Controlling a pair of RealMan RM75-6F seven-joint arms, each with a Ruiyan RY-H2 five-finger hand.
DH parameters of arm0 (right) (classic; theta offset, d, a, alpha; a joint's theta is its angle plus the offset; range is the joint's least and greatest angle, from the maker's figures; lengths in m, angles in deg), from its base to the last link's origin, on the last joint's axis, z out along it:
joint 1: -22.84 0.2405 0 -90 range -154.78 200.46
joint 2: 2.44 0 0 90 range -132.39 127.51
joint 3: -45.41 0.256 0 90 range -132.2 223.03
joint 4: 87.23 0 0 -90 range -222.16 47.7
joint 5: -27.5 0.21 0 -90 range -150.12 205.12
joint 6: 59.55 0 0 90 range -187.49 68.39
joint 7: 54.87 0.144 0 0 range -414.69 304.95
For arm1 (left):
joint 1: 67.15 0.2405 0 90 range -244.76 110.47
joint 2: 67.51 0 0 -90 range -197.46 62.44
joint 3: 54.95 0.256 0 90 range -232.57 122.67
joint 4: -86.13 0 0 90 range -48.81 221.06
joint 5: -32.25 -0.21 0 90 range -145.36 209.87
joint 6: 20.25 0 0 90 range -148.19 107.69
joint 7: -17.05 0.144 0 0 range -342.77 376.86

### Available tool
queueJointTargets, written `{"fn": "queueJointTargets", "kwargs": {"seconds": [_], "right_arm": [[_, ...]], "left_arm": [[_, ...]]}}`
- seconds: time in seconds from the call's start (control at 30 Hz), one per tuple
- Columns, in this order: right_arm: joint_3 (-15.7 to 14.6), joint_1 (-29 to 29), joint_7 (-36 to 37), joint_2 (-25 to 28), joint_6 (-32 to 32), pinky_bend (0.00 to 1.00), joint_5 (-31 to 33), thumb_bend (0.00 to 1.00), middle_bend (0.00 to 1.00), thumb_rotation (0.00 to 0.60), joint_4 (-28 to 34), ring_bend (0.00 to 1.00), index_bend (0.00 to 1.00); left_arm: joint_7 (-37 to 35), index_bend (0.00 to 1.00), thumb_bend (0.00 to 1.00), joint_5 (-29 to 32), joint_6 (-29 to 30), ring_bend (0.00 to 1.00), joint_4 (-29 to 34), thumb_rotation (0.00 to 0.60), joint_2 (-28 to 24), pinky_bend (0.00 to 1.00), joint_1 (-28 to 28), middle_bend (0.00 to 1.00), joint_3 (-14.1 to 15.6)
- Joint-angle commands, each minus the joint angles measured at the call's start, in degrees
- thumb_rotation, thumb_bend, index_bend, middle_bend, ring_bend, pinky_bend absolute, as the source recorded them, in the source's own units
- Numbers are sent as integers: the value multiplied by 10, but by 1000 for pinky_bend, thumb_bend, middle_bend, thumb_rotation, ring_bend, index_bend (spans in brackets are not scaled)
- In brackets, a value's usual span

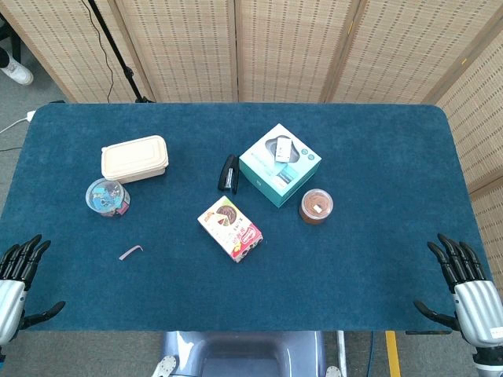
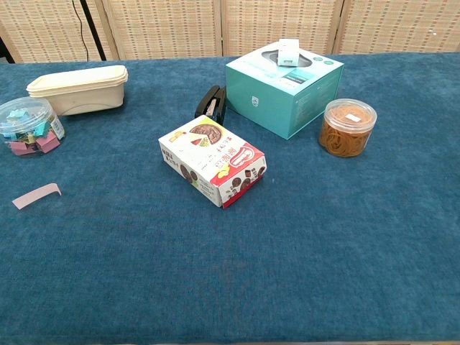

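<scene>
Blue-felt table [image 1: 377,157]: one cookie box [image 1: 229,228], one paper strip [image 1: 130,252]; left hand [image 1: 16,275], right hand [image 1: 464,287] empty, fingers spread.

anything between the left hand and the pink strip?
Nothing visible. The left hand sits open at the near left table edge; the pink strip lies flat on bare cloth toward the table's middle from it. The clip tub stands farther back, off that line.

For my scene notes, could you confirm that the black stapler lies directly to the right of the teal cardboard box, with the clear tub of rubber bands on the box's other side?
Not quite: the black stapler lies left of the teal cardboard box, as the head view shows; the clear tub of rubber bands sits on the box's right.
</scene>
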Motion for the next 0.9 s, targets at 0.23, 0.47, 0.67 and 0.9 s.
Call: {"fn": "queueJointTargets", "kwargs": {"seconds": [0.23, 0.47, 0.67, 0.9], "right_arm": [[1, 0, -1, 0, -1, 0, 2, 0, 0, 600, 0, 0, 0], [2, 1, -1, 2, 0, 0, 0, 0, 0, 600, 4, 0, 0], [-1, 2, 2, 1, -5, 0, -2, 0, 0, 600, 0, 0, 0], [-3, 2, 10, 5, -4, 0, -6, 0, 0, 600, -1, 0, 0]], "left_arm": [[15, 0, 81, 9, -6, 0, 7, 600, 2, 0, 0, 0, -1], [53, 277, 83, 46, -40, 0, 3, 600, 24, 0, -18, 0, -20], [103, 399, 96, 157, -117, 0, -18, 600, 79, 0, -65, 0, -70], [136, 427, 215, 232, -168, 0, -73, 600, 145, 0, -103, 0, -97]]}}
